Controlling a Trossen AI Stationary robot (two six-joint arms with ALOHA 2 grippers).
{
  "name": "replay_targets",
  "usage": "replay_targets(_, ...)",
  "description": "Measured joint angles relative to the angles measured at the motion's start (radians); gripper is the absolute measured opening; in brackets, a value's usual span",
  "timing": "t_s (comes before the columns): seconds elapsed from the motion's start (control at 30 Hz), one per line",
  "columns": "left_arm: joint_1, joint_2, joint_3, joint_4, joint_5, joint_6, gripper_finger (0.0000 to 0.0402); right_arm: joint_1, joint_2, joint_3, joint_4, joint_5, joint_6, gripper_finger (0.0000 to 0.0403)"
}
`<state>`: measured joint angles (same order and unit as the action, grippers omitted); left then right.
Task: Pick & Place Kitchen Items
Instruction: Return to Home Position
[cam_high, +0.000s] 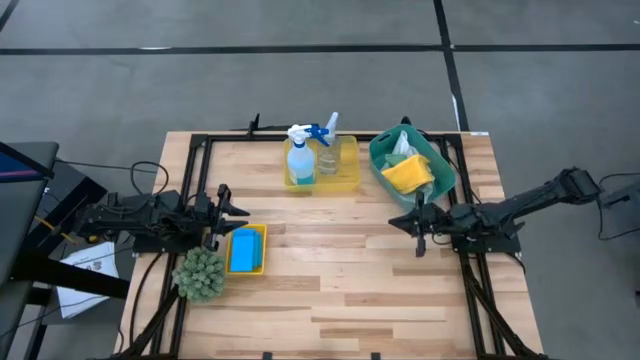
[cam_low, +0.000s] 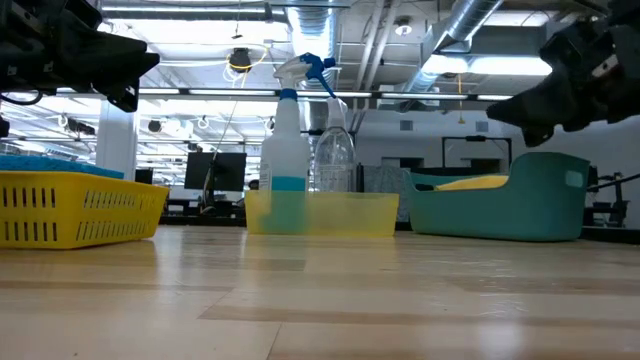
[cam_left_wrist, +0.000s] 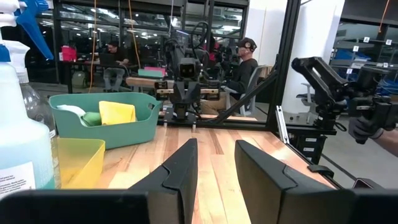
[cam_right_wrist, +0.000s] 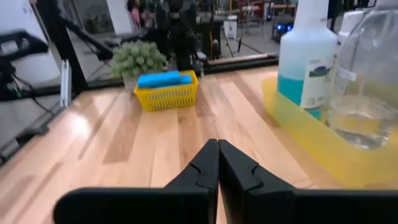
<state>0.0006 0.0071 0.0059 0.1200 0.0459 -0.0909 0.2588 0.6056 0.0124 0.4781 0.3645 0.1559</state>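
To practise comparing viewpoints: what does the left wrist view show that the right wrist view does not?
Only left wrist: the teal bin holding a yellow cloth, beyond the open left gripper. Only right wrist, past the shut right gripper: a blue sponge in a small yellow basket, a spiky green ball. Both: the spray bottle in its yellow tray.

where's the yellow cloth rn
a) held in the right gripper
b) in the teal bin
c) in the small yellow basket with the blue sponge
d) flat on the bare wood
b: the yellow cloth lies inside the teal bin at the far right of the table, and the right gripper is shut with nothing in it.
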Motion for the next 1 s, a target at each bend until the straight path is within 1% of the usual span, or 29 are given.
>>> replay_targets(0.23,0.0,0.0,0.0,0.0,0.0,0.0,0.0104,0.0,-0.197,0.0,-0.17,0.0,-0.061,0.0)
replay_targets(0.5,0.0,0.0,0.0,0.0,0.0,0.0,0.0104,0.003,-0.483,0.001,-0.428,0.0,-0.036,0.0)
replay_targets(0.63,0.0,0.0,0.0,0.0,0.0,0.0,0.0104,0.004,-0.578,0.002,-0.43,-0.004,-0.086,0.0)
replay_targets(0.8,0.0,0.0,0.0,0.0,0.0,0.0,0.0104,-0.017,-0.6,0.002,-0.431,-0.004,-0.184,0.0)
replay_targets(0.83,0.0,0.0,0.0,0.0,0.0,0.0,0.0104,-0.028,-0.6,0.002,-0.432,-0.016,-0.19,0.0)
replay_targets(0.9,0.0,0.0,0.0,0.0,0.0,0.0,0.0104,-0.057,-0.601,0.002,-0.438,-0.08,-0.19,0.0)
replay_targets(1.0,0.0,0.0,0.0,0.0,0.0,0.0,0.0104,-0.109,-0.604,0.002,-0.46,-0.249,-0.175,0.0)
